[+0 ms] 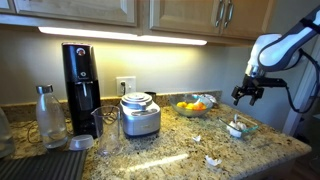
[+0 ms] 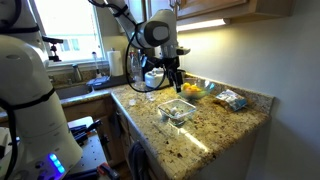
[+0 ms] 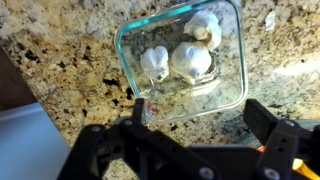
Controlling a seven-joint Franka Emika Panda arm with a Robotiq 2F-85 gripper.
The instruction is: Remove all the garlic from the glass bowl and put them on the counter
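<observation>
With the empty claw (image 3: 196,112) held apart, the glass bowl (image 3: 123,55) beneath it could be knocked across the glossy tabletop (image 3: 60,50), or crowded garlic (image 3: 190,58) pinched off-centre and dropped.

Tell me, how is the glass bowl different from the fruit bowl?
The glass bowl holds white garlic; the fruit bowl holds orange and yellow fruit. The glass bowl sits right below the open gripper; the fruit bowl sits farther back, by the wall. Both rest on the speckled counter.
</observation>
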